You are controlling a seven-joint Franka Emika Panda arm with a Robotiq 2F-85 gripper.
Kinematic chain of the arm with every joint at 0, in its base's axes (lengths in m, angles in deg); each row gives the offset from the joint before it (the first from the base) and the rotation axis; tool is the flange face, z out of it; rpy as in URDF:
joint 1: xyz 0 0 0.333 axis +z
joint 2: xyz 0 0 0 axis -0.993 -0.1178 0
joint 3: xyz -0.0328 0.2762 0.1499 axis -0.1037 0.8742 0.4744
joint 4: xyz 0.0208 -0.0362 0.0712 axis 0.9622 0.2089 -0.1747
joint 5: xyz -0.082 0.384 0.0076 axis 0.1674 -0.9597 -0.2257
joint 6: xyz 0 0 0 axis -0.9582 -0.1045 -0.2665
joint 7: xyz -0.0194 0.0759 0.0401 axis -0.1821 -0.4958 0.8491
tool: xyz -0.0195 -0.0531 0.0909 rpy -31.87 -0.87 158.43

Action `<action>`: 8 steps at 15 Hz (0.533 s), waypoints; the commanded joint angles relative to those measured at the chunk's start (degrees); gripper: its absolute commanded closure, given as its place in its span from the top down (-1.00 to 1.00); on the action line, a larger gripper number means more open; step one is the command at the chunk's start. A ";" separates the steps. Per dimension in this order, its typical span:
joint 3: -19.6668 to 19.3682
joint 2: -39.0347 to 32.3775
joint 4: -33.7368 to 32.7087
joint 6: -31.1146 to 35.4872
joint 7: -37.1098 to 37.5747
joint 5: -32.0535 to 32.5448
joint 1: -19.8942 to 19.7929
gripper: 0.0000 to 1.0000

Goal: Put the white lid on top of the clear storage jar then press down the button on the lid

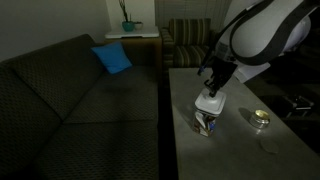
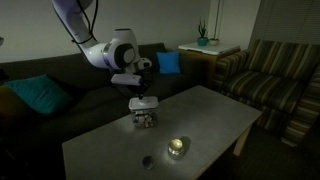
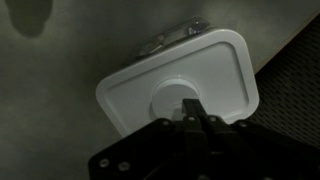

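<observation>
Both exterior views look down at an angle from mid-distance, from different sides of the bench (image 2: 215,115), sharing it and the sofa (image 1: 70,100). The wrist view looks straight down, close, onto the white lid (image 3: 175,75).

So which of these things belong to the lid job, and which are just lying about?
Job: white lid, clear storage jar beneath it, button on the lid, gripper.
Lying about: round tin, blue cushion, potted plant, sofa.
</observation>
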 commanded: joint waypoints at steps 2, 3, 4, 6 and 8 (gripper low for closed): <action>-0.43 -1.26 -0.98 0.18 -1.46 0.38 -0.16 -1.00; -0.31 -1.87 -1.69 -0.45 -1.66 0.33 -0.29 -1.00; -0.12 -2.61 -2.49 -1.25 -1.86 0.21 -0.47 -1.00; 0.19 -4.26 -4.12 -2.29 -2.32 0.09 -0.80 -1.00; 0.24 -5.61 -5.49 -2.77 -2.46 0.02 -0.83 -1.00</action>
